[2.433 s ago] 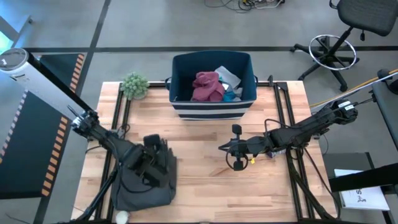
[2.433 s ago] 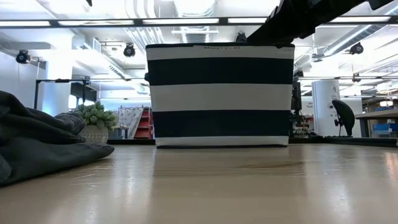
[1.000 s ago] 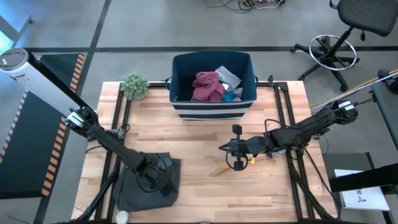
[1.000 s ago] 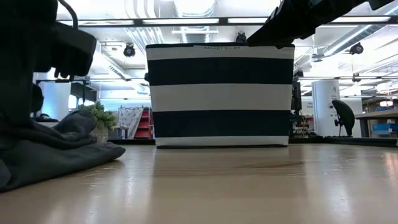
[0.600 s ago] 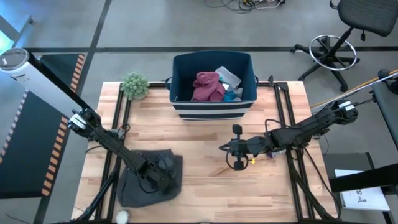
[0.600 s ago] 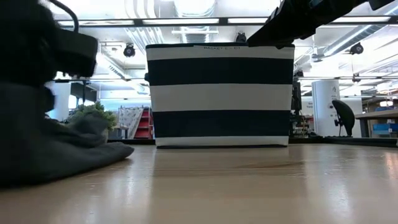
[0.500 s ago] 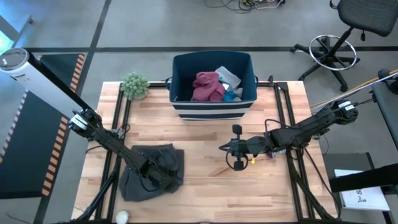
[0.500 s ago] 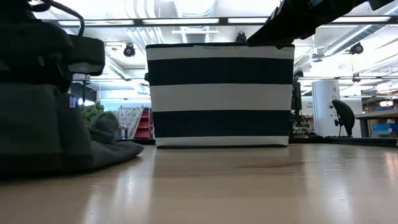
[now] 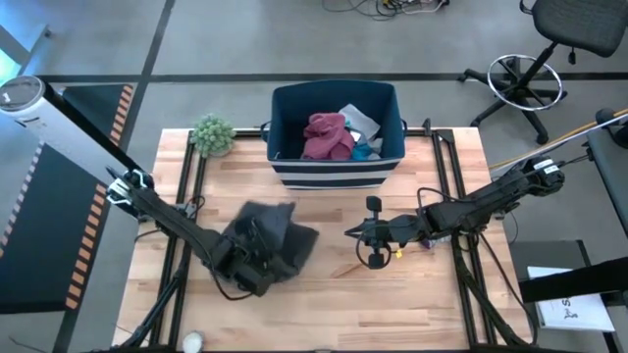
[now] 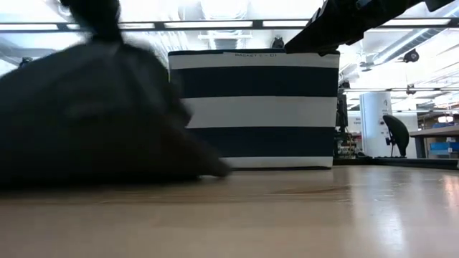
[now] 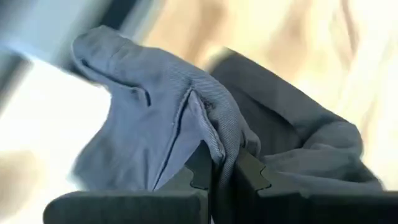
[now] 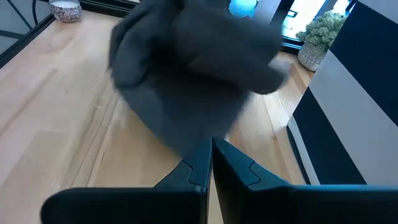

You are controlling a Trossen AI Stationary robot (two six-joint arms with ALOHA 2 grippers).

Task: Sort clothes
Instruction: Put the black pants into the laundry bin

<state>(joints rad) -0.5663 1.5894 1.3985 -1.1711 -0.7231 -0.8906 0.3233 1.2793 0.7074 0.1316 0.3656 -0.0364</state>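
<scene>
Grey garment (image 9: 280,235) (one) pinched in left claw (image 9: 257,263)

One camera looked straight down on my whole counter (image 9: 412,294). Another sat level at its surface, facing the striped bin (image 10: 254,107). My wrist cameras rode close behind each hand; the right one shared that bin (image 12: 348,118).

A dark grey garment (image 9: 273,235) is hanging bunched from the left end effector (image 9: 257,257) over the desk (image 9: 324,284), near the navy striped bin (image 9: 337,157). The right end effector (image 9: 355,234) is hovering just beside it, mid-desk.
</scene>
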